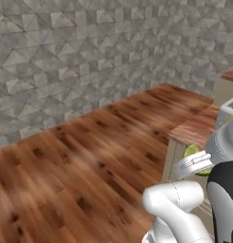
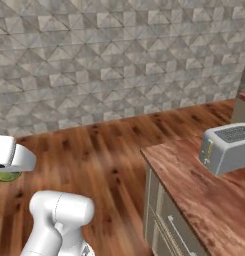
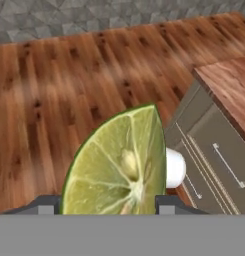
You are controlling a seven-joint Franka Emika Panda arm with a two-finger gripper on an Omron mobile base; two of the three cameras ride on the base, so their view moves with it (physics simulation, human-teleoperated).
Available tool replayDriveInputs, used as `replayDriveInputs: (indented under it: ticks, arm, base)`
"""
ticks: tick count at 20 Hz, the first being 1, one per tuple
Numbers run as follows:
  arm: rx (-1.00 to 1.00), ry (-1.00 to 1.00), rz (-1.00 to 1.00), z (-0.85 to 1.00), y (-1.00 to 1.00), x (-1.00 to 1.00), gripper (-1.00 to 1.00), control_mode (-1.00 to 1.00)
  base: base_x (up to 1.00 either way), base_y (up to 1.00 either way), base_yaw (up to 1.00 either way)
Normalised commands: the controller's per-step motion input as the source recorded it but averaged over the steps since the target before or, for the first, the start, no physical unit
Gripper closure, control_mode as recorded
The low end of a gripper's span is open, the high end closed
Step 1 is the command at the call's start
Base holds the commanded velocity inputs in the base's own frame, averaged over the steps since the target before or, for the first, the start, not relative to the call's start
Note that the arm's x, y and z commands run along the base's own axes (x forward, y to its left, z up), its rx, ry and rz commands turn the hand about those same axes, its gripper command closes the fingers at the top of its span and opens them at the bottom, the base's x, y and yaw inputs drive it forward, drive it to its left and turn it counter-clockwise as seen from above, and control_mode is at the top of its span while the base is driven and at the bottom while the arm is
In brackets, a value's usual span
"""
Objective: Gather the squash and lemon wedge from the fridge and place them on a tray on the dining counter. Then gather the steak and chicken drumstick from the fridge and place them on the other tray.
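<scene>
The lemon wedge (image 3: pixel 114 165), yellow-green with a pale cut face and a seed, is clamped between my gripper's (image 3: pixel 106 206) two dark finger tips, so the gripper is shut on it. In the left base view the lemon wedge (image 1: pixel 190 151) peeks out behind the hand at the right edge. In the right base view the lemon wedge (image 2: pixel 6 176) shows as a green sliver under the hand at the left edge. It hangs in the air above the wooden floor. The squash, steak, chicken drumstick, fridge, both trays and the dining counter are out of view.
A wood-topped cabinet counter (image 2: pixel 194 185) with drawer fronts stands to my right, and a silver toaster (image 2: pixel 228 147) sits on it. A grey patterned stone wall (image 2: pixel 119 60) closes off the far side. Wooden floor (image 1: pixel 80 156) spreads out ahead and to the left.
</scene>
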Motion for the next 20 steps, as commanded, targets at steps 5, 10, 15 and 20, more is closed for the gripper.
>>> replayDriveInputs:
  ticks: [5,10,15,20]
  arm:
    - [0.00,0.00,0.00,0.00,0.00,0.00,1.00,1.00]
    - [0.00,0.00,0.00,0.00,0.00,0.00,1.00,1.00]
    - [0.00,0.00,0.00,0.00,0.00,0.00,1.00,1.00]
    - [0.00,0.00,0.00,0.00,0.00,0.00,1.00,1.00]
  base:
    - [1.00,0.44,-0.35]
    - [1.00,0.54,-0.37]
    - [1.00,0.51,-0.39]
    - [1.00,0.46,-0.39]
